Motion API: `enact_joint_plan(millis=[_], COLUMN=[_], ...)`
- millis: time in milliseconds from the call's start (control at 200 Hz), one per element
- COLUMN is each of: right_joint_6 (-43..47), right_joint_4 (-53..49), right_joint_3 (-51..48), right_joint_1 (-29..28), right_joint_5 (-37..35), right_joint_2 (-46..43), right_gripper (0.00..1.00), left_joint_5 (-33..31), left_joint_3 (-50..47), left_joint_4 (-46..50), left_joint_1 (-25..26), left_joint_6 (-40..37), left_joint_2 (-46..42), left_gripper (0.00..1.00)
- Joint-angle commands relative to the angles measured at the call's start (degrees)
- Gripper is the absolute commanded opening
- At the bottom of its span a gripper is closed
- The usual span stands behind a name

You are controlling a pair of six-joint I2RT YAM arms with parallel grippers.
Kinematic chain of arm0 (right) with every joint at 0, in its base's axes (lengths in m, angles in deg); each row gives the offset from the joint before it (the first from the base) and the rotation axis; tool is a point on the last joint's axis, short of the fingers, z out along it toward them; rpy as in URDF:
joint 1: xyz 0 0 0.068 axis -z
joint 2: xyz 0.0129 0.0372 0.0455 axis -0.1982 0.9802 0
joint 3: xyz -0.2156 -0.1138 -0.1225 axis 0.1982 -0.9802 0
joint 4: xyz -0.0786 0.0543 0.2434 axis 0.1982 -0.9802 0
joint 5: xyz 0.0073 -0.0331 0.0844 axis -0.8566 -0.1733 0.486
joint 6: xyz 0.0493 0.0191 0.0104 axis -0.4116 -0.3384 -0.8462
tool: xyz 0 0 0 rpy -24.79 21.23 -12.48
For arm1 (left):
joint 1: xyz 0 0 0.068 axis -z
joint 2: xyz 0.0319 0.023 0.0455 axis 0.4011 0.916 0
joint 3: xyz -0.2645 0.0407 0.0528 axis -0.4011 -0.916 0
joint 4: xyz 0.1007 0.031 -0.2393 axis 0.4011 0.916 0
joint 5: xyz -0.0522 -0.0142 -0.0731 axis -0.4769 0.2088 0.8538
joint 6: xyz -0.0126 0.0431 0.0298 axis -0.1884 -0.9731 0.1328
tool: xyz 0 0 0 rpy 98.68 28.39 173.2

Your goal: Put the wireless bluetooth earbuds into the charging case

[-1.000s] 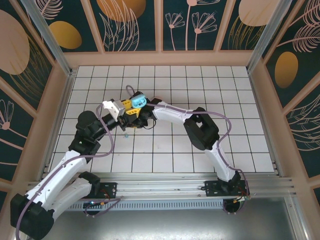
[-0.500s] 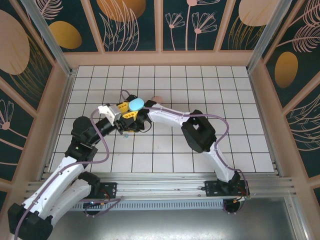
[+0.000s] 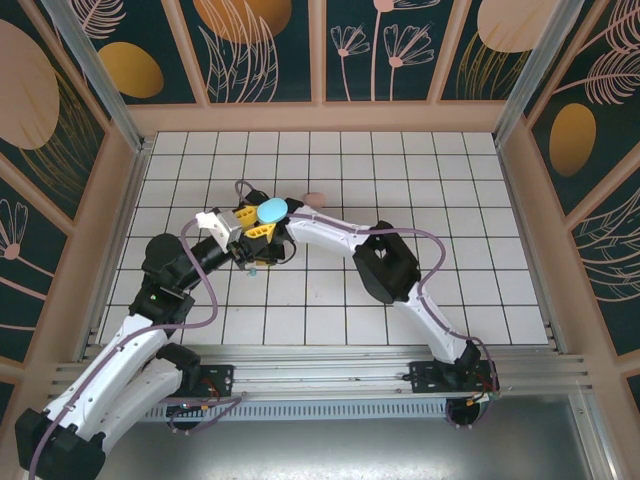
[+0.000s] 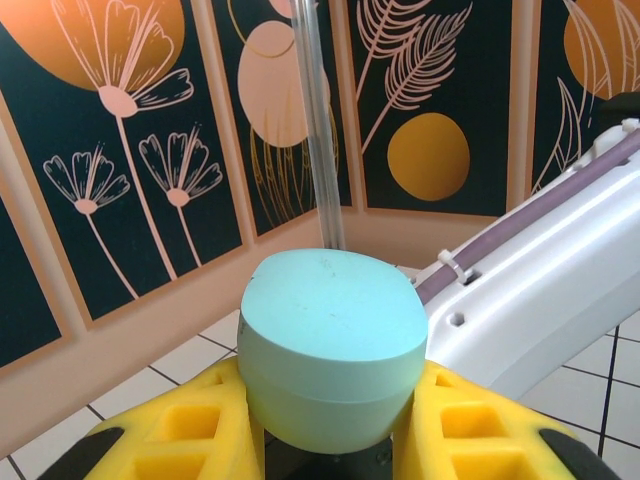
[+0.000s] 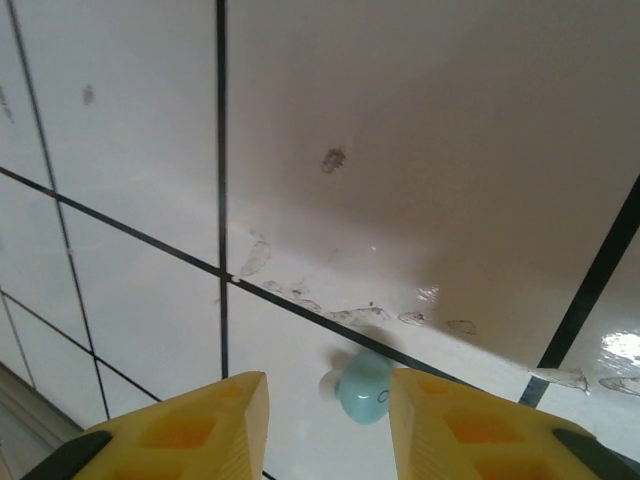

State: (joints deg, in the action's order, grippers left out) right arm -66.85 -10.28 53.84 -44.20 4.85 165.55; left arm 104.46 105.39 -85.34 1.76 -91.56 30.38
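Top view: your left gripper (image 3: 258, 224) was clamped on the teal charging case (image 3: 271, 209), lid closed and held up off the white tiled floor (image 3: 450, 200). The right arm (image 3: 385, 265) reached in from the right, its wrist end tucked close beside and partly under the left gripper, so that spot was crowded. One teal earbud (image 3: 252, 268) lay on a tile just near-side of both wrists. A pale pink rounded thing (image 3: 314, 199) sat on the floor just beyond the right arm, apart from the case. Floral wall panels (image 3: 260, 50) boxed in the floor on three sides, and an aluminium rail (image 3: 330, 372) ran along the near edge. Left wrist view: the case (image 4: 330, 340) sat squeezed between the yellow fingers (image 4: 180, 430), its flat top facing up. The right arm's white link (image 4: 540, 290) crossed close on the right, and a clear upright post (image 4: 312, 130) stood behind against the wall. Right wrist view: your right gripper (image 5: 327, 400) had its jaws parted low over the floor, gripping nothing. The earbud (image 5: 362, 385) lay on the tile in the gap, hard by the right-hand finger (image 5: 470, 425) and next to a dark grout line (image 5: 300, 305); contact I could not tell. Smudges marked the tile beyond. A tiny dark mark on the earbud was too blurred to read.
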Motion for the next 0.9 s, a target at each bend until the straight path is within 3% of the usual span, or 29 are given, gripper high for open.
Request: enact_joint_plan(millis=[0,345,896], right_joint_6=[-1.4,-1.2,-0.1], right_joint_4=[-4.9,-12.0,-22.1], right_joint_3=[2.2,10.3,18.1], right_joint_1=[-0.6,-1.4,-2.7], right_joint_5=[-1.6,-2.8,-6.8], right_joint_2=[1.6,6.9,11.4], right_gripper=[0.37,0.36,0.18], left_joint_5=[-0.6,-1.2,-1.7], left_joint_3=[0.0,-0.7,-1.3], left_joint_4=[0.3,2.1,2.3], left_joint_1=[-0.2,-0.2,-0.2], left_joint_6=[-0.5,-1.4,-1.2], left_joint_2=[-1.4,-4.0,-6.0], left_gripper=[0.21,0.22,0.22])
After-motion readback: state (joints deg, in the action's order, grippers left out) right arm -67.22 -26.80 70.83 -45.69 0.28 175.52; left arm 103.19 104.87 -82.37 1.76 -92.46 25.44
